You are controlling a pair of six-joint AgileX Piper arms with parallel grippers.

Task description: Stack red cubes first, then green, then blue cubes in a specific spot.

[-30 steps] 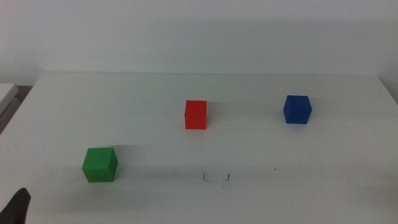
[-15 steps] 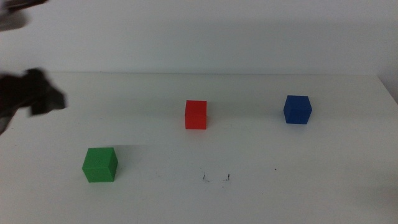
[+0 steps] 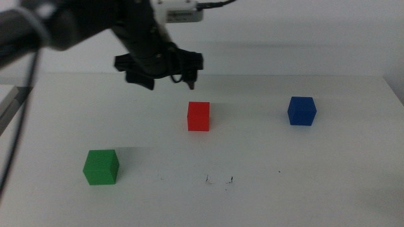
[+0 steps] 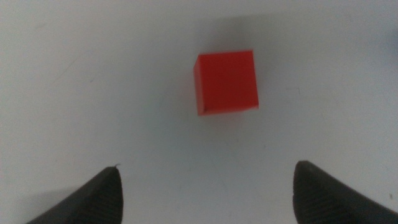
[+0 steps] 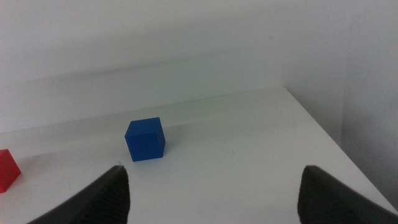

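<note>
The left gripper (image 3: 165,70) hangs above the table (image 3: 328,164) with its jaws spread wide, over and slightly behind the red cube (image 3: 198,116), not touching it. The green cube (image 3: 101,167) sits near the front left, the blue cube (image 3: 302,111) far right. Small black marks (image 3: 219,180) lie in front of the red cube. The right gripper (image 5: 211,186), out of the middle view, is also wide open, facing the blue cube.
</note>
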